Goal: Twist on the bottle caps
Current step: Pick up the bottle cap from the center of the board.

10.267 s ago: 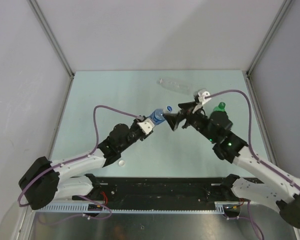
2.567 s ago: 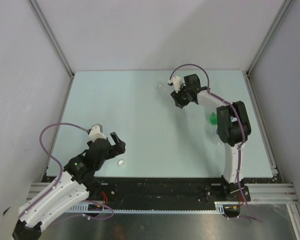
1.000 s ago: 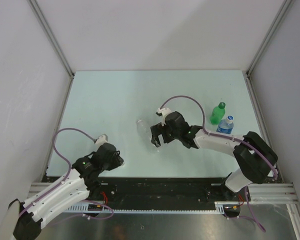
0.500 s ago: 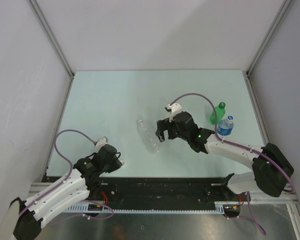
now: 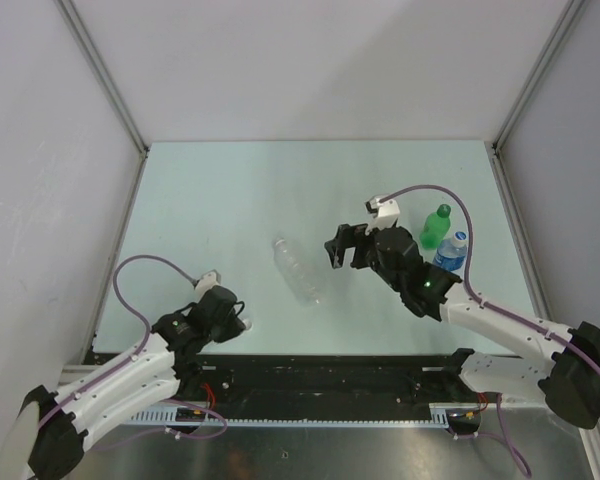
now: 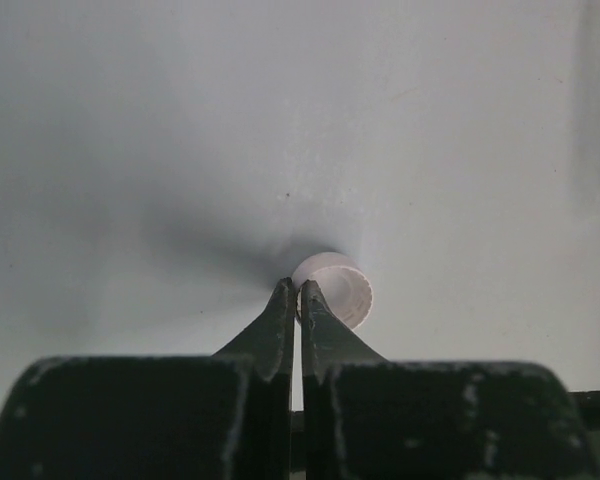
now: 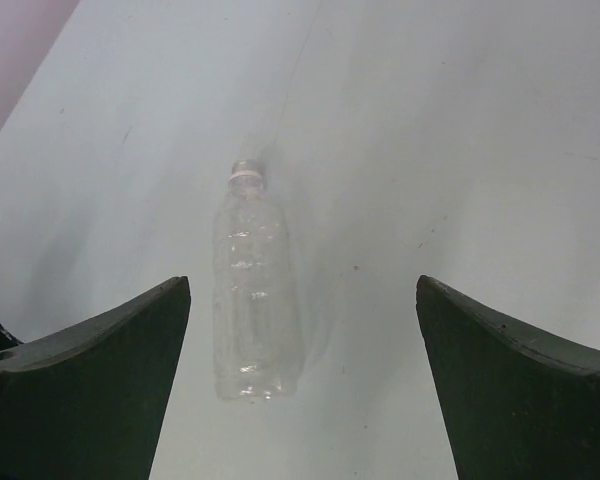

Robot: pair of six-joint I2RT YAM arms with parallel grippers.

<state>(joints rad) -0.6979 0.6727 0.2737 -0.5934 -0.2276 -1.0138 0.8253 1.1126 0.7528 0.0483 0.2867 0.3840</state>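
Bottle caps (image 5: 441,211) seem fitted on green bottle (image 5: 436,230) and labelled bottle (image 5: 449,254); left tool (image 6: 298,292) clenched at rim of last white cap (image 6: 340,290) on surface (image 5: 220,190), right tool (image 7: 302,287) spread above uncapped lying clear bottle (image 7: 252,300)

Pale mint-green table (image 5: 210,200), matte, evenly lit. Plain grey-white walls (image 5: 310,60) on three sides. Aluminium posts (image 5: 102,75) at far corners. Soft shadow on table just ahead of left fingers (image 6: 270,335). Brushed metal plate (image 5: 330,455) along near edge.
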